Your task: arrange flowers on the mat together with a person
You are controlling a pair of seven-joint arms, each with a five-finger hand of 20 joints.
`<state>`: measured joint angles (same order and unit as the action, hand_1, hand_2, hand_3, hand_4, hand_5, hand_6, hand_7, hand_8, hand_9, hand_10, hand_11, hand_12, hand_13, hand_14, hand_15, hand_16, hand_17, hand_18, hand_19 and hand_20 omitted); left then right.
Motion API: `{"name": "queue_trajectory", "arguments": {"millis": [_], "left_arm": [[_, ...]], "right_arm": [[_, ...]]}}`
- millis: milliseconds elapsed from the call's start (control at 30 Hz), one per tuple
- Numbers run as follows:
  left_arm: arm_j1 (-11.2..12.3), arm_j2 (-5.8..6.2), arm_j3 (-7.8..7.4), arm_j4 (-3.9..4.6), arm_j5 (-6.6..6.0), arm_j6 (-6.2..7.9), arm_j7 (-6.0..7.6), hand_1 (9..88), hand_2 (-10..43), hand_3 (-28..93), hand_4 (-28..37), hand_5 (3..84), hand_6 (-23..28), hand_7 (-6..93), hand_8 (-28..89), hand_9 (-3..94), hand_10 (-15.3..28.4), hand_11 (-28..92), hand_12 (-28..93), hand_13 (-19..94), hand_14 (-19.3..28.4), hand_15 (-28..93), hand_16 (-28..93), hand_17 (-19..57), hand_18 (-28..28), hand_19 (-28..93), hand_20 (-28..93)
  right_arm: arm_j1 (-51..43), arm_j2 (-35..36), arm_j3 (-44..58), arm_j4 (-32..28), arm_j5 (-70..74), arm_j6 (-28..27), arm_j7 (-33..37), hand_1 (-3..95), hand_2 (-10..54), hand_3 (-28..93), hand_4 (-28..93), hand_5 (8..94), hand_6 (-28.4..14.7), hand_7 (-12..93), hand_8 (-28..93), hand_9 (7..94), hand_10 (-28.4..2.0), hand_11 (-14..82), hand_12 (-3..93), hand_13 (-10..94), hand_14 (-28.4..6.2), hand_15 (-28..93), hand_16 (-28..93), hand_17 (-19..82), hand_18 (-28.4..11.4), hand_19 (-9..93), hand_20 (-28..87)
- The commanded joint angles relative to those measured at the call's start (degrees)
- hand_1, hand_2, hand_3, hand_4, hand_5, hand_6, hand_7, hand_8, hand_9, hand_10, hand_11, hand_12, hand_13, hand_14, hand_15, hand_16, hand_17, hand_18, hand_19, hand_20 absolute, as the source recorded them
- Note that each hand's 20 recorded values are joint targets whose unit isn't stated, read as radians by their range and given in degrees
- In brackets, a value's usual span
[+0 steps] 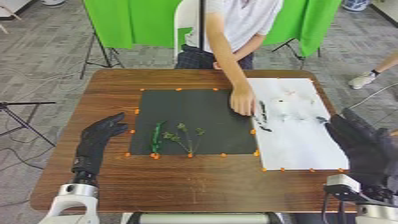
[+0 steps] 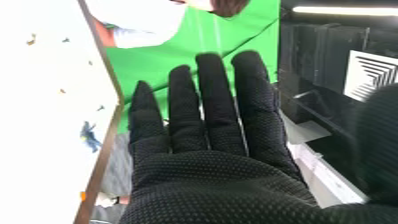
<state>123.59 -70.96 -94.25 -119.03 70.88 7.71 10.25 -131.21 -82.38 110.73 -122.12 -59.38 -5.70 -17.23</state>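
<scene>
Left robot hand (image 1: 104, 131), right robot hand (image 1: 362, 137): released. Person's hand (image 1: 242, 101) at dark mat's (image 1: 191, 110) far right; green stem (image 1: 157, 138), leafy sprig (image 1: 187, 142) near left.

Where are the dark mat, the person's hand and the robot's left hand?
Dark mat (image 1: 191, 106): head view, its bare upper part.
Person's hand (image 1: 242, 101): head view, back of the hand.
Robot's left hand (image 1: 101, 131): head view, middle of the glove.

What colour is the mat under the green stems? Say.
The mat is dark grey, clearest in the head view.
</scene>
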Motion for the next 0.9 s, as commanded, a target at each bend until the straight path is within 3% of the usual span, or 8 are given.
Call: {"name": "queue_trajectory", "arguments": {"millis": [33, 300, 900], "left_arm": [[0.4, -0.46, 0.03, 0.35, -0.19, 0.14, -0.26, 26.9, 3.7, 65, -20.6, 49.8, 3.7, 14.3, -7, 51.5, 15.5, 23, 14, 39, 18.3, 22, -1, 8.3, 11.9, 10, 16], [0.4, -0.48, 0.02, 0.27, -0.12, 0.30, -0.17, 26.9, 3.7, 65, -20.5, 49.8, 3.6, 14.4, -7, 51.5, 15.5, 23, 14, 39, 18.3, 22, -1, 8.3, 11.9, 10, 16], [0.4, -0.39, -0.09, 0.22, -0.27, 0.47, -0.05, 26.9, 3.6, 65, -20.4, 49.9, 3.8, 14.2, -6, 51.5, 15.5, 23, 14, 39, 18.3, 22, -1, 8.4, 11.9, 10, 16]], "right_arm": [[-0.3, 0.0, -1.2, 0.2, -0.6, -1.1, -1.3, 6.0, -1.7, 73, -23, 36.9, 2.9, 10, -10, 36.2, -13.7, 2.5, 7.0, 27, -14.5, 10, -3, 17, -15.9, 0, 22], [-0.7, -0.1, -1.2, 0.1, -0.2, -0.6, -1.4, 4.9, -2.3, 73, -22, 32.4, 2.2, 9, -10, 34.1, -13.3, 2.4, 6.8, 24, -12.9, 9, -1, 15, -15.8, 1, 20], [0.0, 0.8, -2.5, 0.1, -0.7, 0.8, -1.0, 5.1, -3.7, 74, -21, 35.8, 0.5, 9, -9, 35.8, -13.6, 3.0, 7.9, 27, -13.1, 10, 4, 16, -15.3, 1, 21]]}}
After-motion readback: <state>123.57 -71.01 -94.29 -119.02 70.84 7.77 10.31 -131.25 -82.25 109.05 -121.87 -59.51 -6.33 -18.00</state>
